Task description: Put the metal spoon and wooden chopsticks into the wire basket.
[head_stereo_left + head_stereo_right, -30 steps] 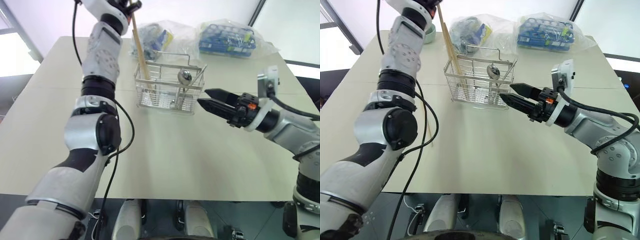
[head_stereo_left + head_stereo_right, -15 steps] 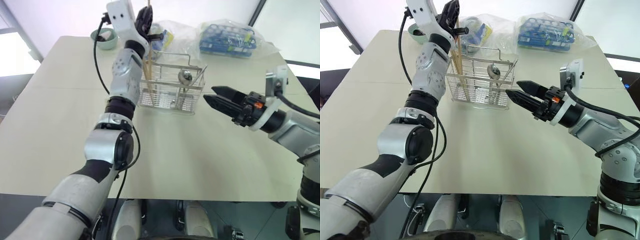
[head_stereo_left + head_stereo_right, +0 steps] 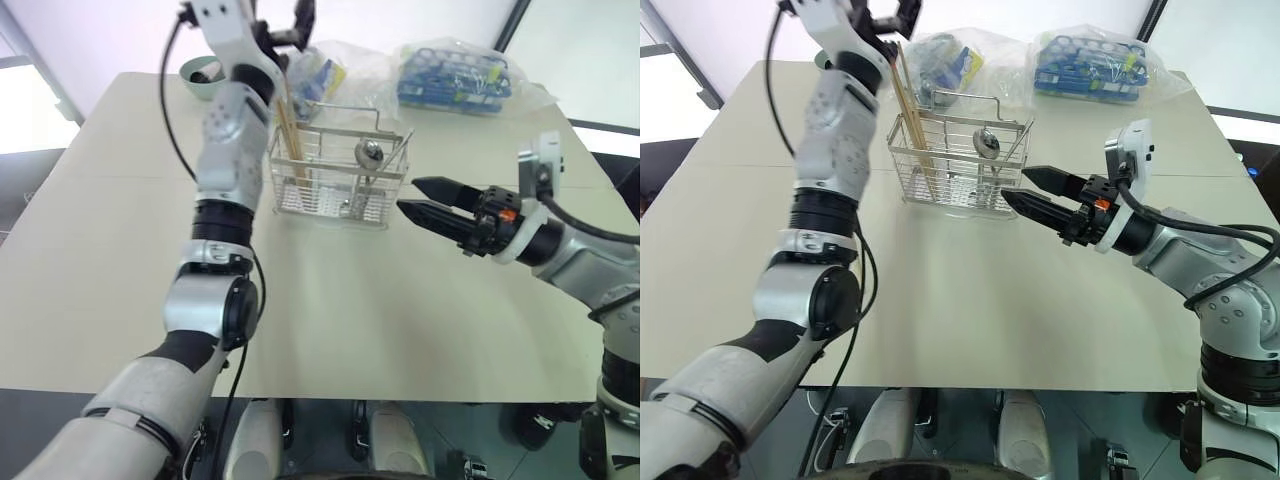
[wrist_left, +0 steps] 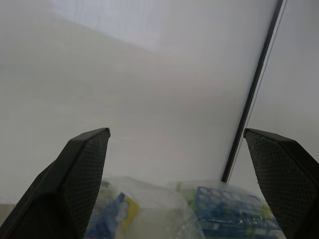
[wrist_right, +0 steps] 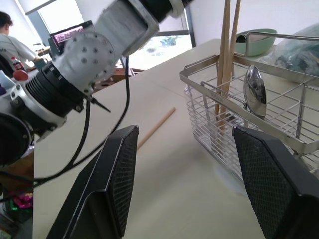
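**Wire basket: loaded, two arms close by**

- Wire basket point(image 3: 958, 165): landmark; stands on the beige table point(image 3: 970, 300), upright.
- Wooden chopsticks point(image 3: 912, 125): two, inside the basket at its left end, leaning steeply with their tips well above the rim.
- Metal spoon point(image 3: 987, 142): inside the basket, near the middle, bowl upward against the wires.
- Left gripper point(image 3: 884, 12): above the basket's left end, just over the chopstick tips, fingers spread wide, holding nothing.
- Right gripper point(image 3: 1025, 190): level, just beside the basket's right end, jaws partly open and empty.
- Another wooden chopstick point(image 5: 155, 127): flat on the table, left of the basket; still to go into the basket.
- Green bowl point(image 3: 203, 73) and two crinkled plastic bags point(image 3: 1095, 65): beyond the basket.

Risks, judged:
- The tall chopsticks look top-heavy; a withdrawing left finger that grazes their tips could lever them out over the rim.
- The right fingertips sit close enough that a forward drift could shove the light basket and tip its contents.
- The loose chopstick could be mistaken for a stray stick.
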